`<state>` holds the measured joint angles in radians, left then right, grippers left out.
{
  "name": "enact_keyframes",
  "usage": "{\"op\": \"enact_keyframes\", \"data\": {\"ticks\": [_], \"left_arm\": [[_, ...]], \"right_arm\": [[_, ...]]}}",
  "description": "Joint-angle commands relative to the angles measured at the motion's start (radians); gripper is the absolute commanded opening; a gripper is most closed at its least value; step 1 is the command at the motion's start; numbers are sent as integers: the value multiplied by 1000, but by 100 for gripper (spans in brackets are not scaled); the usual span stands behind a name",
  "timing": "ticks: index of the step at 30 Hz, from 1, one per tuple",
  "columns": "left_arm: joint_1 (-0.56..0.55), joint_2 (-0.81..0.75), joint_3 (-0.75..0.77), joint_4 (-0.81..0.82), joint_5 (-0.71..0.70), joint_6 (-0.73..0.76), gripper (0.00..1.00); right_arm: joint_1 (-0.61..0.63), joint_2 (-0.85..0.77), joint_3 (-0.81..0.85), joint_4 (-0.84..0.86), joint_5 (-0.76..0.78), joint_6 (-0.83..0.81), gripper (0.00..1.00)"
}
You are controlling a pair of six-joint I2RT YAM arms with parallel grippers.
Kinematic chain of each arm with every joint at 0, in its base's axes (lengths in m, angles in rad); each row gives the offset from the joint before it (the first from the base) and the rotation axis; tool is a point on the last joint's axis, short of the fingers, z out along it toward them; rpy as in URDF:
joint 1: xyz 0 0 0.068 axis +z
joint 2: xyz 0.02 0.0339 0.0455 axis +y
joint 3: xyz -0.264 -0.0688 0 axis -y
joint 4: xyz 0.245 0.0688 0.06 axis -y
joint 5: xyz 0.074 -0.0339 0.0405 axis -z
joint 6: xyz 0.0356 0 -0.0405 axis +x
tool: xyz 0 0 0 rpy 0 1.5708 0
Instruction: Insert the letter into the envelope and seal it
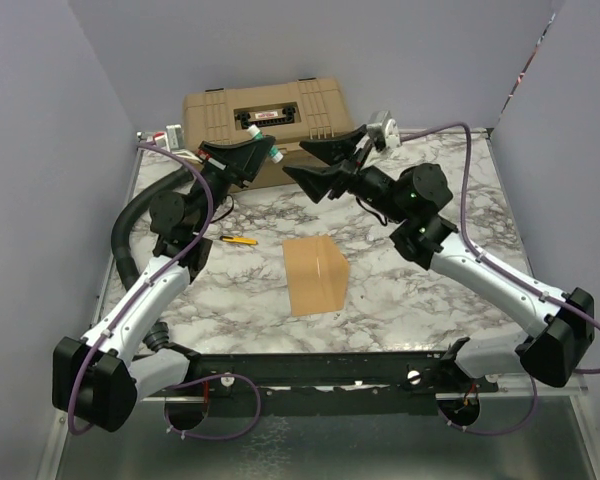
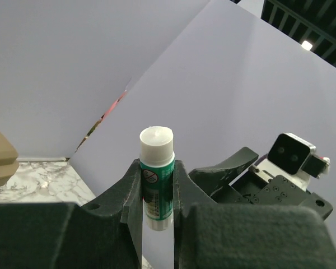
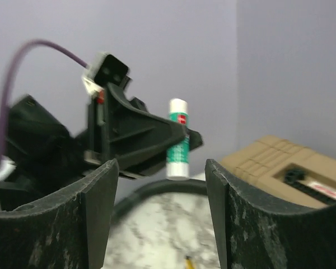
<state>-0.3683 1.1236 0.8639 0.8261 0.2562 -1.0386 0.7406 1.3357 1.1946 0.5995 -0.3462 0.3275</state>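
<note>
My left gripper (image 1: 262, 148) is raised near the back of the table, shut on a green glue stick with a white cap (image 1: 267, 145). In the left wrist view the stick (image 2: 157, 179) stands upright between the fingers (image 2: 126, 196). My right gripper (image 1: 294, 158) is open and empty, held in the air facing the left one. In the right wrist view the stick (image 3: 178, 143) shows beyond the open gripper (image 3: 161, 190). The kraft-brown envelope (image 1: 310, 280) lies in the middle of the table, its right part looking raised. The letter is not visible on its own.
A big tan plastic case (image 1: 265, 115) stands at the back and also shows in the right wrist view (image 3: 291, 168). A yellow pen (image 1: 240, 240) lies left of the envelope. A black hose (image 1: 130, 225) curves by the left arm. Purple walls enclose the marble table (image 1: 430, 300).
</note>
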Motion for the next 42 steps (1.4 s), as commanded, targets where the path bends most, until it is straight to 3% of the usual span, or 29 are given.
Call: {"op": "enact_keyframes", "data": {"ticks": [1,5,7,12,19,27,28,31,35,39,42], "left_arm": [[2,-33,18,-8,-20,21,0],[2,-39,19,-9,-16,19,0],[2,-39,18,-10,-9,22,0],[2,-39,12,-20,4,27,0],[1,-49,11,-40,9,45,0],[2,-51,9,-60,15,58,0],[2,-52,10,-62,16,59,0],[2,-58,7,-66,19,58,0],[2,-65,10,-73,29,59,0],[2,-73,16,-73,34,65,0],[2,-79,25,-50,55,83,0]], "right_arm": [[51,5,-49,-76,200,-519,64],[161,48,-47,-37,290,-812,58],[195,81,-35,13,384,-867,57],[230,132,-15,135,497,-912,57],[274,167,43,116,589,-970,53],[295,157,54,93,554,-957,55],[296,157,56,92,557,-951,51],[295,162,72,72,585,-927,26],[295,164,91,28,625,-873,2],[288,149,127,-105,655,-717,0],[231,100,135,-227,568,-474,1]]}}
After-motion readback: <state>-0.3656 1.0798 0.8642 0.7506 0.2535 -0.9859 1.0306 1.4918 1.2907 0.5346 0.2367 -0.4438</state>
